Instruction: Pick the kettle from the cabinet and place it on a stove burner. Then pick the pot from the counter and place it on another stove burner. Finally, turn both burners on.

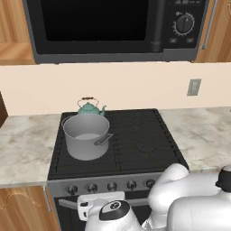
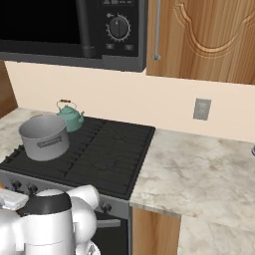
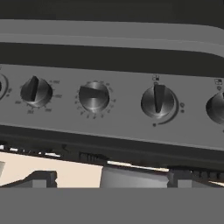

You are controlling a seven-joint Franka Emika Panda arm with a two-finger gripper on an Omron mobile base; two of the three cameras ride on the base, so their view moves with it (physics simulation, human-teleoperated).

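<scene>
Black cooktop (image 1: 135, 140) set into the marble counter (image 1: 27, 149), beneath a black microwave (image 1: 113, 27). Grey pot (image 1: 85, 135) stands on the front-left burner; behind it, touching or nearly so, the teal kettle (image 1: 90, 108) sits on the rear-left burner. Row of round knobs (image 3: 93, 96) on the stove front faces the hand camera. End effector: fingers spread fully apart, holding nothing.

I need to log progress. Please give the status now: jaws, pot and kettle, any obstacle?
Jaws open, empty, facing the knobs. Pot and kettle on left stove burners. No obstacle seen.
</scene>
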